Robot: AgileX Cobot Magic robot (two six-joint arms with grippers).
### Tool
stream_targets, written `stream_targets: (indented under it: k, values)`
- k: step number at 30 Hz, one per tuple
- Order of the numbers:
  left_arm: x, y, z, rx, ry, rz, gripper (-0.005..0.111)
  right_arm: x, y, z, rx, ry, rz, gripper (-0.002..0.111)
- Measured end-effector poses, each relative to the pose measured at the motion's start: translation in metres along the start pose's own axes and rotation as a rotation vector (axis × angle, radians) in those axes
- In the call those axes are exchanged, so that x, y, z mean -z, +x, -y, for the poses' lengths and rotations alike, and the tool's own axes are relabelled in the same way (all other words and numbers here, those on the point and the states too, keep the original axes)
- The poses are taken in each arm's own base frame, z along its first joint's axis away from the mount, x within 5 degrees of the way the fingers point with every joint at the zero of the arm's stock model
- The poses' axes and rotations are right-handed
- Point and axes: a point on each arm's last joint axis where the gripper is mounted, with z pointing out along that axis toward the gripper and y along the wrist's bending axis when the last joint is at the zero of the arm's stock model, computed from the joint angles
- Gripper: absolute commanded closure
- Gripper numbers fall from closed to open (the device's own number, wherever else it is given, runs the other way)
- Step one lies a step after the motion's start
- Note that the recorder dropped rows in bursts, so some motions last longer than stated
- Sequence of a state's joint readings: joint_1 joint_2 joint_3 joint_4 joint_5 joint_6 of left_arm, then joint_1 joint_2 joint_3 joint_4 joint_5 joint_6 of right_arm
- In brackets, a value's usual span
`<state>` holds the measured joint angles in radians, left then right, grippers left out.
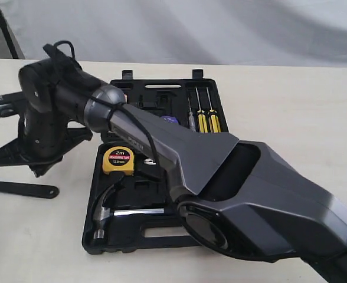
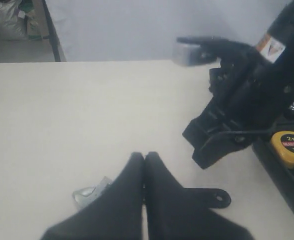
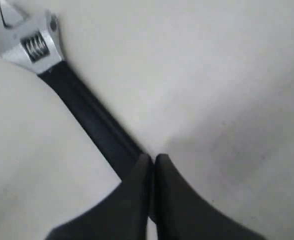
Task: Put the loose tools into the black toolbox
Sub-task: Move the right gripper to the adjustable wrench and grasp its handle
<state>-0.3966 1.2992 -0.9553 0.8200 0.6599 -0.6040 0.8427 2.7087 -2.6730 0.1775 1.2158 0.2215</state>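
Where wrench (image 3: 87, 119) lies, table (image 1: 291, 100) open (toolbox (image 1: 120, 243) edge near).

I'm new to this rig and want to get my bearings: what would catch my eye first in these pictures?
The big grey right arm reaches across the open black toolbox, hiding much of it. Inside, a yellow tape measure and a hammer show at its left side. Left of the case, an adjustable wrench lies on the table, its handle running beneath the shut right claw.
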Motion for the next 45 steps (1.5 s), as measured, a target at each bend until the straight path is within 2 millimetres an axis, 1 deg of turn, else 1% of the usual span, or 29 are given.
stream_targets:
  k: [2, 4, 5, 6, 7, 8, 9, 10, 11, 14, 16, 17, 18, 19, 20, 21, 23, 29, 36, 39, 43, 44, 45]
  values:
    - [0.000, 0.000, 0.000, 0.000, 0.000, 0.000, 0.105, 0.014, -0.004, -0.004, 0.064, 0.000, 0.028, 0.074]
    - [0.000, 0.000, 0.000, 0.000, 0.000, 0.000, 0.105, 0.021, -0.005, -0.009, 0.156, 0.000, 0.041, 0.058]
    - [0.000, 0.000, 0.000, 0.000, 0.000, 0.000, 0.105, 0.021, -0.005, -0.011, 0.220, 0.001, 0.042, 0.052]
    - [0.000, 0.000, 0.000, 0.000, 0.000, 0.000, 0.105, 0.021, -0.004, -0.014, 0.288, 0.001, 0.041, 0.050]
    - [0.000, 0.000, 0.000, 0.000, 0.000, 0.000, 0.105, 0.011, 0.002, -0.021, 0.404, -0.013, 0.021, 0.050]
    - [0.000, 0.000, 0.000, 0.000, 0.000, 0.000, 0.105, 0.006, 0.004, -0.023, 0.435, -0.027, 0.012, 0.050]
    - [0.000, 0.000, 0.000, 0.000, 0.000, 0.000, 0.105, -0.005, 0.010, -0.029, 0.509, -0.065, -0.010, 0.050]
    - [0.000, 0.000, 0.000, 0.000, 0.000, 0.000, 0.105, -0.009, 0.012, -0.030, 0.537, -0.078, -0.018, 0.050]
    - [0.000, 0.000, 0.000, 0.000, 0.000, 0.000, 0.105, -0.017, 0.015, -0.029, 0.574, -0.087, -0.033, 0.050]
    - [0.000, 0.000, 0.000, 0.000, 0.000, 0.000, 0.105, -0.031, 0.019, -0.024, 0.644, -0.095, -0.055, 0.051]
    - [0.000, 0.000, 0.000, 0.000, 0.000, 0.000, 0.105, -0.034, 0.020, -0.024, 0.655, -0.097, -0.058, 0.057]
    - [0.000, 0.000, 0.000, 0.000, 0.000, 0.000, 0.105, -0.036, 0.021, -0.023, 0.658, -0.093, -0.060, 0.067]
    - [0.000, 0.000, 0.000, 0.000, 0.000, 0.000, 0.105, -0.037, 0.020, -0.021, 0.663, -0.085, -0.061, 0.070]
    - [0.000, 0.000, 0.000, 0.000, 0.000, 0.000, 0.105, -0.038, 0.020, -0.021, 0.667, -0.078, -0.059, 0.068]
    - [0.000, 0.000, 0.000, 0.000, 0.000, 0.000, 0.105, -0.038, 0.020, -0.019, 0.666, -0.077, -0.057, 0.063]
    - [0.000, 0.000, 0.000, 0.000, 0.000, 0.000, 0.105, -0.037, 0.019, -0.018, 0.665, -0.076, -0.054, 0.056]
    - [0.000, 0.000, 0.000, 0.000, 0.000, 0.000, 0.105, -0.036, 0.019, -0.019, 0.663, -0.081, -0.054, 0.052]
    - [0.000, 0.000, 0.000, 0.000, 0.000, 0.000, 0.105, -0.029, 0.018, -0.022, 0.671, -0.083, -0.050, 0.050]
    - [0.000, 0.000, 0.000, 0.000, 0.000, 0.000, 0.105, -0.019, 0.014, -0.023, 0.734, -0.061, -0.036, 0.050]
    - [0.000, 0.000, 0.000, 0.000, 0.000, 0.000, 0.105, -0.019, 0.014, -0.023, 0.749, -0.061, -0.030, 0.050]
    - [0.000, 0.000, 0.000, 0.000, 0.000, 0.000, 0.105, -0.039, 0.020, -0.018, 0.760, -0.063, -0.056, 0.052]
    - [0.000, 0.000, 0.000, 0.000, 0.000, 0.000, 0.105, -0.040, 0.020, -0.017, 0.754, -0.066, -0.054, 0.058]
    - [0.000, 0.000, 0.000, 0.000, 0.000, 0.000, 0.105, -0.040, 0.019, -0.016, 0.748, -0.070, -0.051, 0.068]
